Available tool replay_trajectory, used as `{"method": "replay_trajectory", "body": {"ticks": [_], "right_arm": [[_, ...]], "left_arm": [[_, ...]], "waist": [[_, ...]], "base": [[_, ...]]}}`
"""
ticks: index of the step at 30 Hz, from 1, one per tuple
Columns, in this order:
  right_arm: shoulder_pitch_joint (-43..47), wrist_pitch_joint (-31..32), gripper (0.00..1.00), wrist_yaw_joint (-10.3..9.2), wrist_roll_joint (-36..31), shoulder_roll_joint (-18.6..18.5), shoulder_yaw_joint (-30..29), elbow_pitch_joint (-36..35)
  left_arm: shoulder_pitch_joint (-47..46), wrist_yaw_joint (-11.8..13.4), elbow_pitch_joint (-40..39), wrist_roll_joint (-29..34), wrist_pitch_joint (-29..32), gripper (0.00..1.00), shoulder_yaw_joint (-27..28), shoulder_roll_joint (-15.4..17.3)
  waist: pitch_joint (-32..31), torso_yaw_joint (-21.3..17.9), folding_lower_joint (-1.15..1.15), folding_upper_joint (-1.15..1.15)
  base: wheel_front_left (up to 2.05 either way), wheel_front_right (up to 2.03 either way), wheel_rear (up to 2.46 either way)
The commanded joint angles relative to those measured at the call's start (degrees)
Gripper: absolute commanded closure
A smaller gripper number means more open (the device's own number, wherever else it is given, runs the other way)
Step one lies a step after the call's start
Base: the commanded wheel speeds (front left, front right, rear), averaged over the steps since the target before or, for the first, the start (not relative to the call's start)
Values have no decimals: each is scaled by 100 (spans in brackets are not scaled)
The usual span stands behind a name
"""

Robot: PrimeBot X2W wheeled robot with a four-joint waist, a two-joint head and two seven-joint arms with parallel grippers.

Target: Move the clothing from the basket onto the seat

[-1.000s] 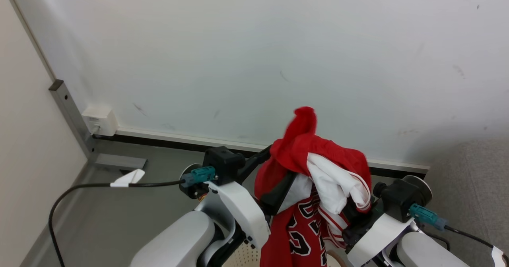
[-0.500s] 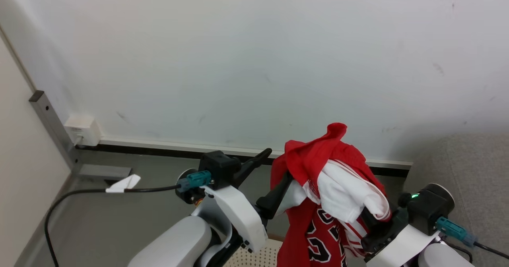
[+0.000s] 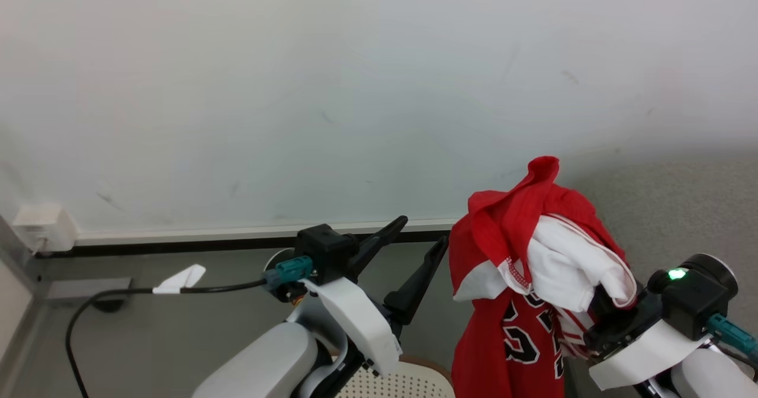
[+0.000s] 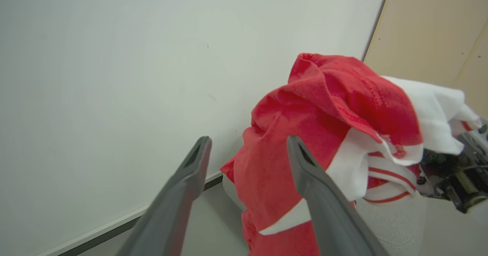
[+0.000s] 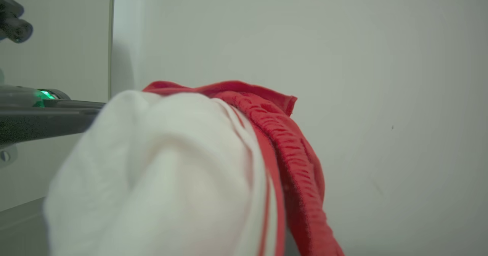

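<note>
- The view is swinging towards the sofa (image 3: 687, 208), and the jersey (image 3: 533, 250) is now hanging free of the left gripper (image 3: 423, 231), whose finger was in the cloth a second ago.
- The left fingers are standing spread, holding nothing, on the jersey's side away from the sofa.
- The jersey is hanging bunched over the right gripper (image 3: 616, 321), in front of the sofa. Those fingers are lying buried in cloth — pinching or not, I cannot tell.
- Likely best: carrying it high until the tail is hanging over the sofa, clear of the basket (image 3: 427, 365).

Slipped the jersey (image 3: 503, 232) clean off the left gripper (image 3: 423, 230). Carried it rightward, only just clear now, seemingly nearer the sofa (image 3: 681, 208).
</note>
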Motion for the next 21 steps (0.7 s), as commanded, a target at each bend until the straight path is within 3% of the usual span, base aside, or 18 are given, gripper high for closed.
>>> {"method": "replay_trajectory", "body": {"ticks": [1, 21], "right_arm": [[-3, -1, 100, -12, -11, -60, -69, -30], [-80, -1, 100, -12, -348, -415, -1098, -440]], "left_arm": [[-53, 1, -5, 56, -57, 0, 0, -3], [-368, -112, 213, 251, -250, 0, -161, -151]], "waist": [[73, -216, 0, 0], [546, -2024, 0, 0]], "base": [[0, 0, 0], [0, 0, 0]]}}
